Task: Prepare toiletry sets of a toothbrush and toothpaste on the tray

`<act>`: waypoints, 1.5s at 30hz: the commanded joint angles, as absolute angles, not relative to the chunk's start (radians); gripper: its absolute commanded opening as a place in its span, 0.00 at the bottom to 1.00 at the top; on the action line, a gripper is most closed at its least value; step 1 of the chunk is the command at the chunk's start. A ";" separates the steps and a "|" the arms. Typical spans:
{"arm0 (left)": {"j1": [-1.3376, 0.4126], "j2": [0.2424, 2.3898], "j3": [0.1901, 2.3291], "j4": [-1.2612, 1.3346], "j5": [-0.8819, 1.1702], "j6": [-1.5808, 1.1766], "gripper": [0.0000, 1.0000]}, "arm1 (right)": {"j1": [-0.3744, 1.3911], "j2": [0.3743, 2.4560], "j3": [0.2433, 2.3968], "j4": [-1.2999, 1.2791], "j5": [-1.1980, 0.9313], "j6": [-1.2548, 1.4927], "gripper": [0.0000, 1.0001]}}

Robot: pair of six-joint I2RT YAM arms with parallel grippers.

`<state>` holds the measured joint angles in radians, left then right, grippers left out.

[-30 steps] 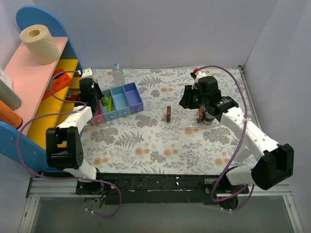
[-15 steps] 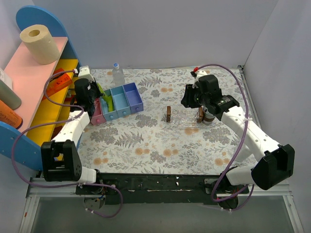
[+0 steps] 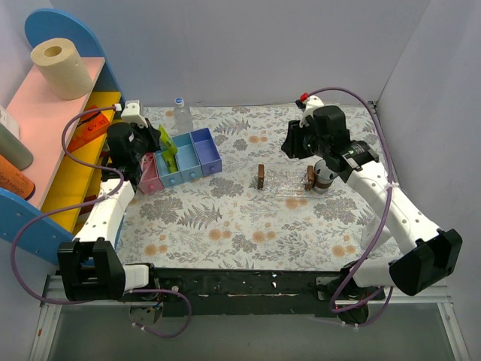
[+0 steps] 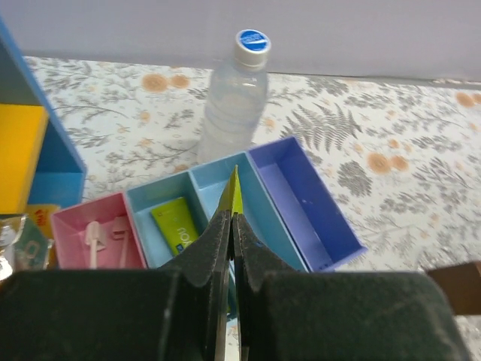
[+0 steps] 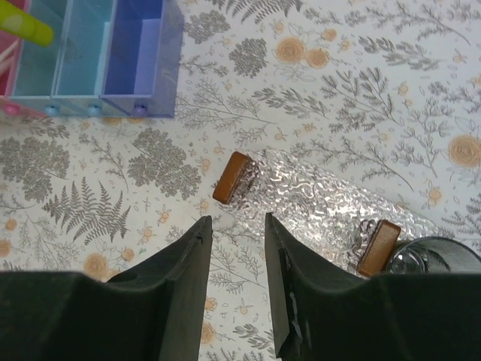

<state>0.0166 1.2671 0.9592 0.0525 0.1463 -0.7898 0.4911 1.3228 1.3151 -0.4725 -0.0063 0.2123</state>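
A toothpaste tube [image 4: 235, 188], yellow-green, is pinched in the left end effector [image 4: 231, 219], its flat edge poking up past the fingertips. A second toothpaste tube [image 4: 174, 229] is seen lying below and just left of that end effector, in a pale blue section of the compartment box [image 4: 304, 207]. The toothbrush [image 4: 92, 239] is laid in the pink section, farther left, whitish head showing. A water bottle [image 4: 237, 94] is stood upright beyond the box.

The tray [image 5: 316, 197], clear with a crinkled sheen, is found directly ahead of the right end effector [image 5: 234, 226]. A brown handle [image 5: 231, 177] is fitted at each end, and a dark round jar [image 5: 432, 259] is set beside the right-hand one.

The desk [image 3: 240, 226] is covered in a fern-and-flower print and closed in by plain pale walls. A pink, yellow and blue shelf [image 3: 68, 128] is placed on the outer side of the left end effector.

The toothbrush is made out only from the left wrist. The tray's texture is read clearly only from the right wrist; from overhead it is a faint glint. A paper roll [image 3: 58, 68] on the shelf is given by the overhead view alone.

The left end effector is clamped tight on its tube, raised above the box. The right is parted about a third of the way, with nothing between the fingers and nothing touched.
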 commanded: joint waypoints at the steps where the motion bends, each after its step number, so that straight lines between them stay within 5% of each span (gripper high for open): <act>1: 0.017 1.203 1.022 0.037 0.380 -0.767 0.00 | 0.503 1.296 1.413 -0.442 -0.128 0.126 0.40; 18: -0.083 1.215 1.072 0.046 0.905 -0.833 0.00 | 0.621 1.439 1.617 -0.416 -0.518 -0.049 0.38; 26: -0.221 1.229 1.052 0.109 1.017 -0.894 0.00 | 0.623 1.514 1.704 -0.463 -0.713 -0.103 0.37; 33: -0.239 1.244 1.025 0.215 1.120 -0.988 0.00 | 0.623 1.531 1.709 -0.546 -0.715 -0.163 0.44; 45: -0.262 1.259 1.028 0.219 1.163 -0.997 0.00 | 0.635 1.562 1.718 -0.534 -0.776 -0.163 0.41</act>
